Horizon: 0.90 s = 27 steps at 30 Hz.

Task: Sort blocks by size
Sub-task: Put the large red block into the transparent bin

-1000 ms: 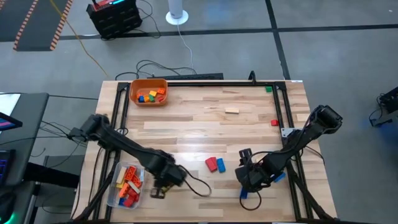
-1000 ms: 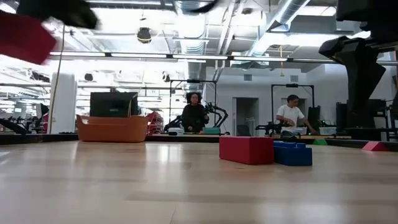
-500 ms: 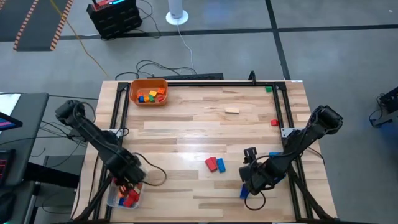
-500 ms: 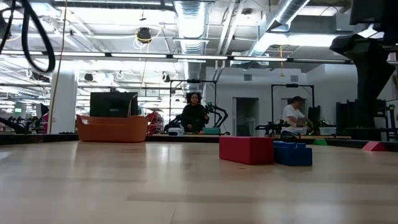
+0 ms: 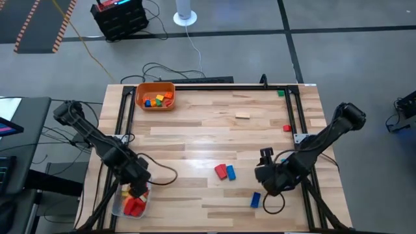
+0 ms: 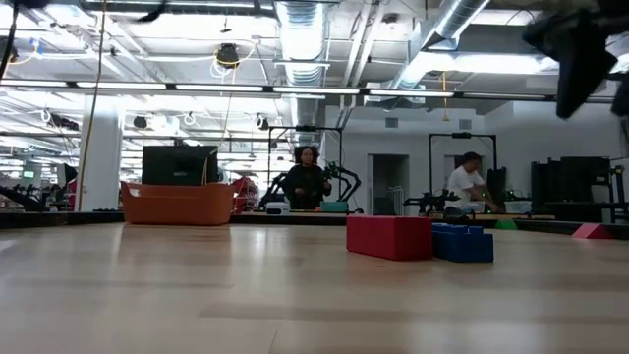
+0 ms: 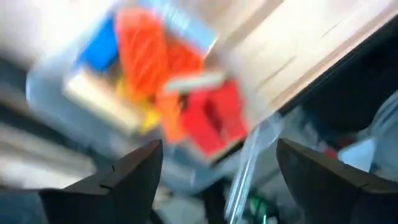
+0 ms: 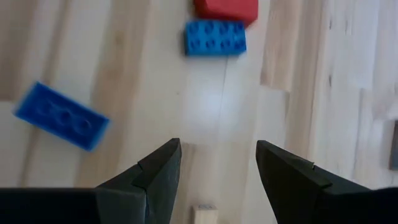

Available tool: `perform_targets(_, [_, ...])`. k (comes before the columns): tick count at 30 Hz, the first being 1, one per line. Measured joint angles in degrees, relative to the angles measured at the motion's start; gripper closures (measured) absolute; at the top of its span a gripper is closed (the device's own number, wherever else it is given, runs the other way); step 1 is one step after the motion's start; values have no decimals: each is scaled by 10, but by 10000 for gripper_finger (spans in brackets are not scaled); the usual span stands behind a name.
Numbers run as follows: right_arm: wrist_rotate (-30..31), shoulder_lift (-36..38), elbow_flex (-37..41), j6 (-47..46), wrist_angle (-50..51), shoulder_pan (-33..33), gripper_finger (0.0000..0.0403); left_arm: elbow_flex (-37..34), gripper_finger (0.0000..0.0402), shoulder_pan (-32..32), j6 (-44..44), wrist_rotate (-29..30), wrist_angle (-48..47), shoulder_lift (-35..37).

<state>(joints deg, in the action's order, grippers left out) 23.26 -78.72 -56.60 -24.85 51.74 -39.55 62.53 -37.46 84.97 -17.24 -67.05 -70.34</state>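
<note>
High view: wooden tabletop point(image 5: 208, 130) carries an orange bin point(image 5: 155, 95) of short blocks at the far corner and a clear tub point(image 5: 132, 200) of longer blocks at the near left edge, so the sizes look kept apart. The left claw point(image 5: 136, 185) hangs over the tub, the right claw point(image 5: 273, 177) near a loose blue block point(image 5: 255, 199).
Low view: red block point(image 6: 389, 236) and blue block point(image 6: 462, 243) touch, unsorted.
Left wrist view: fingers point(image 7: 118, 180) spread wide, empty, above the tub's blocks.
Right wrist view: right claw point(image 8: 217, 163) parted, holding nothing, above bare wood beside two blue blocks.
</note>
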Motion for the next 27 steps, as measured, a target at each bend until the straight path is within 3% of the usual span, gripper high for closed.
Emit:
perform_targets(6, [-6, -22, 0, 64, -98, -13, 163, 23, 104, 52, -136, 203, 29, -26])
perform_targets(11, [-6, -61, 0, 60, -151, 11, 163, 22, 105, 113, -356, 302, 124, -91])
perform_targets(14, [-6, -77, 1, 60, -143, 30, 163, 22, 105, 137, -484, 308, 230, -149])
perform_targets(17, [-13, -87, 0, 54, -151, 47, 163, 27, 105, 157, -548, 303, 320, -213])
perform_targets(22, [-24, -92, 0, 47, -133, 72, 163, 62, 105, 175, -565, 303, 416, -312])
perform_targets(27, [-24, -87, 0, 45, -131, 73, 163, 107, 105, 183, -556, 285, 436, -388])
